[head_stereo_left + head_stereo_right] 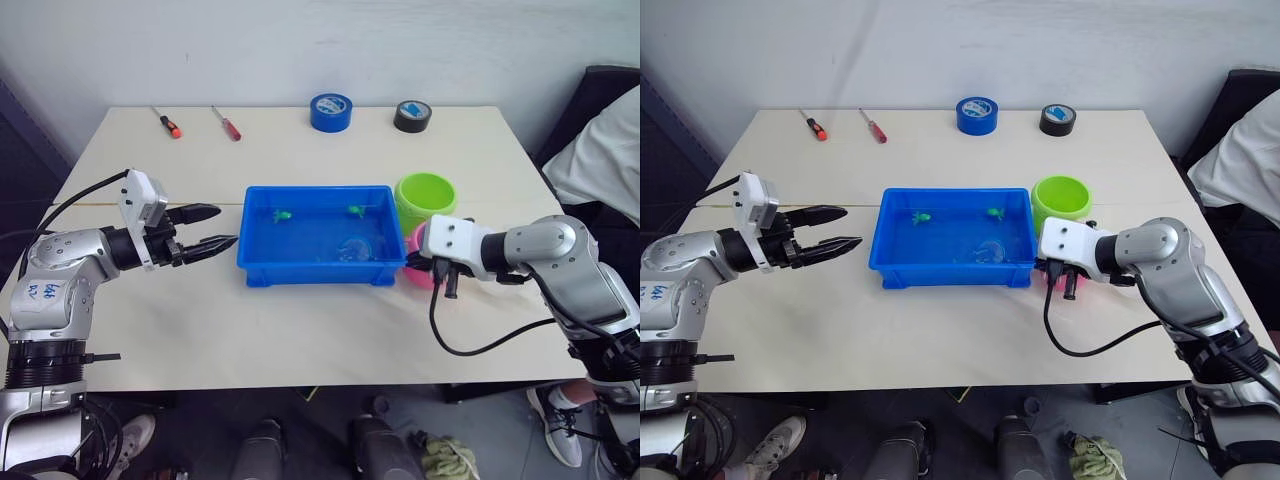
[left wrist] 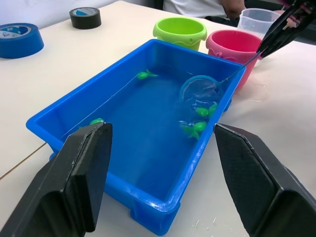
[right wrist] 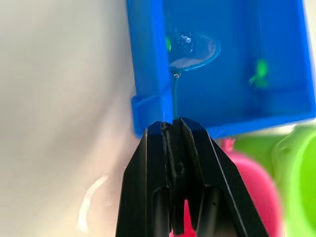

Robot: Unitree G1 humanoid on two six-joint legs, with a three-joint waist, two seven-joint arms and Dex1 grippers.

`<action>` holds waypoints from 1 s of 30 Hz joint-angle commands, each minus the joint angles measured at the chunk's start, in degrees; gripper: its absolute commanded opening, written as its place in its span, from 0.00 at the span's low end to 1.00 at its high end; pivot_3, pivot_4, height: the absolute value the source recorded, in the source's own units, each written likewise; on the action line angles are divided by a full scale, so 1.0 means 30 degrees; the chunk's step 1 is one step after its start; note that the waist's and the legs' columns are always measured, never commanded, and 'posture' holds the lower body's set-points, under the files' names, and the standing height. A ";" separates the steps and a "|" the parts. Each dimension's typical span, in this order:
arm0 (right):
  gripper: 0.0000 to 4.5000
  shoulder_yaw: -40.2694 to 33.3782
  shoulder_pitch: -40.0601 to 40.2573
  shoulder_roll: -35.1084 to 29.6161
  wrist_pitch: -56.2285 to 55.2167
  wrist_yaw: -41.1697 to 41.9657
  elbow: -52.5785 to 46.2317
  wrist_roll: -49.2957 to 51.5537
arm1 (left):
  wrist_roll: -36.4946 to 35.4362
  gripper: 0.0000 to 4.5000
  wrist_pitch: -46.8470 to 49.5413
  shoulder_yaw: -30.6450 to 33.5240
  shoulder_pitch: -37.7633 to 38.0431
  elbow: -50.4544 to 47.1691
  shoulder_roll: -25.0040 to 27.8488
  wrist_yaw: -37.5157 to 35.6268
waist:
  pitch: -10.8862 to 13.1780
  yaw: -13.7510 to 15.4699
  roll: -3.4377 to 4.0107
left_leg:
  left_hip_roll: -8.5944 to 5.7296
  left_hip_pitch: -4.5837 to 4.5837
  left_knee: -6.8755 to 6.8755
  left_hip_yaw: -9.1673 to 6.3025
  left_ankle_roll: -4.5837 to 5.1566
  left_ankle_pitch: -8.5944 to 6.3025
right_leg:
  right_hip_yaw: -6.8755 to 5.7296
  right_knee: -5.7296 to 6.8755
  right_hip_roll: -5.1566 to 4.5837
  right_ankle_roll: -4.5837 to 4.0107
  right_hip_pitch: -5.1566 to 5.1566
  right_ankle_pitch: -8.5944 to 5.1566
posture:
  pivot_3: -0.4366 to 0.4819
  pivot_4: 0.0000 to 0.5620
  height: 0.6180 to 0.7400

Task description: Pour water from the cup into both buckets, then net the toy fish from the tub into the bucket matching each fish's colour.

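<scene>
Blue plastic marks the tub (image 1: pixel 318 237), which sits mid-surface on the pale surface (image 1: pixel 300 330) in the left eye view, holding water and small green fish (image 1: pixel 283 214). The left hand (image 1: pixel 218 228) hovers just off the tub's left end, its two black fingers spread apart and holding nothing. The right hand (image 1: pixel 447 275) sits at the tub's right end, in front of the pink bucket (image 1: pixel 421 268); the green bucket (image 1: pixel 425 199) stands just behind that one. Along the far edge lie two red-handled screwdrivers (image 1: pixel 167 122), a blue tape roll (image 1: pixel 331 112) and a black tape roll (image 1: pixel 412 116).

From the left wrist view, the net (image 2: pixel 198 89) rests in the water near the tub's right end, with green fish (image 2: pixel 202 111) just beside its hoop. Its thin stick runs up over the rim past the pink bucket to the right hand (image 2: pixel 270 44). A clear cup (image 2: pixel 256 20) stands behind the pink bucket.

From the right wrist view, the right hand's fingers (image 3: pixel 185 163) are clamped together on the net's stick, and the hoop lies inside the tub.
</scene>
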 commanded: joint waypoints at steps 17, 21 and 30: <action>0.00 0.1937 -0.2362 0.0512 0.3150 -0.2684 0.0358 0.0250 | -0.0356 0.80 -0.0029 0.0707 0.0019 -0.0564 0.0730 -0.0060 | 0.0000 0.0137 0.0000 | 0.0005 -0.0024 -0.0028 0.0017 -0.0007 -0.0030 | -0.0002 -0.0060 0.0006 -0.0012 -0.0027 -0.0007 | 0.48 0.27 0.95; 0.00 0.2537 -0.2469 0.0893 0.2730 -0.2647 0.0437 0.0179 | -0.0398 0.80 0.0029 0.0779 0.0104 -0.0709 0.0759 -0.0013 | 0.0000 0.0151 -0.0001 | 0.0003 -0.0030 -0.0028 0.0017 -0.0005 -0.0031 | -0.0001 -0.0065 0.0007 -0.0011 -0.0028 -0.0007 | 0.48 0.27 0.95; 0.00 0.2490 -0.2855 0.2469 0.3926 -0.2736 0.0102 0.1119 | -0.0558 0.80 0.0381 0.1165 0.0583 -0.1290 0.0893 0.0159 | 0.0001 0.0069 0.0000 | 0.0011 -0.0032 -0.0029 0.0014 -0.0005 -0.0034 | -0.0001 -0.0063 0.0013 -0.0012 -0.0032 -0.0007 | 0.48 0.27 0.95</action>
